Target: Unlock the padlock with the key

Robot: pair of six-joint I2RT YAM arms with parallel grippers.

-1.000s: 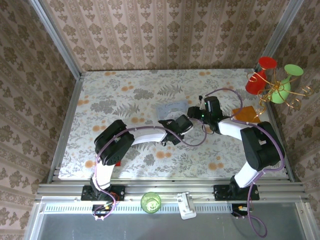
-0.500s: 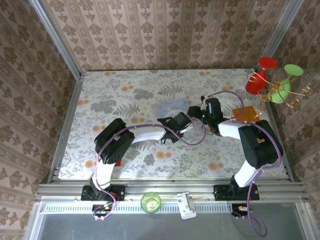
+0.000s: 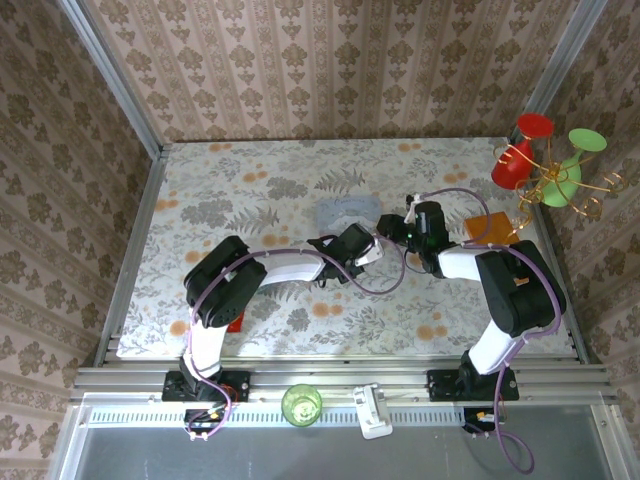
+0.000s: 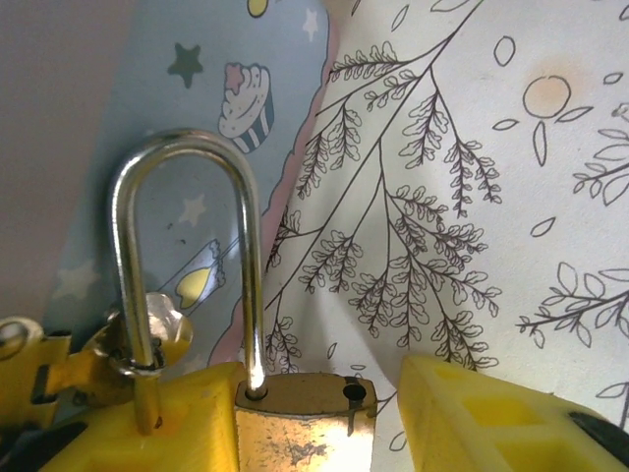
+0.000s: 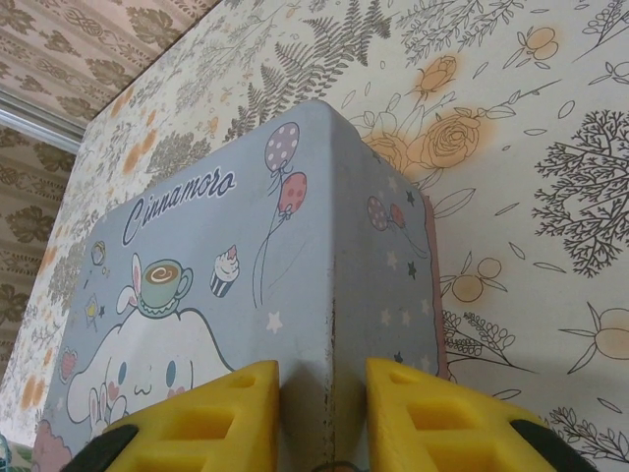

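The left claw (image 4: 314,382) has opened around the brass padlock's body. The shackle (image 4: 182,147) stands upright over the edge of the pale blue tin (image 5: 197,246) on the flowered worktop (image 4: 472,197). A small ring (image 4: 138,362) hangs on one shackle leg. The right claw (image 5: 324,379) hovers, narrow, at a corner of the tin. I cannot tell whether it grips anything.

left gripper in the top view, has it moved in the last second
Yes. In the top view the left gripper has shifted a little to the left, away from the orange packet that lies unmoved on the right of the table.
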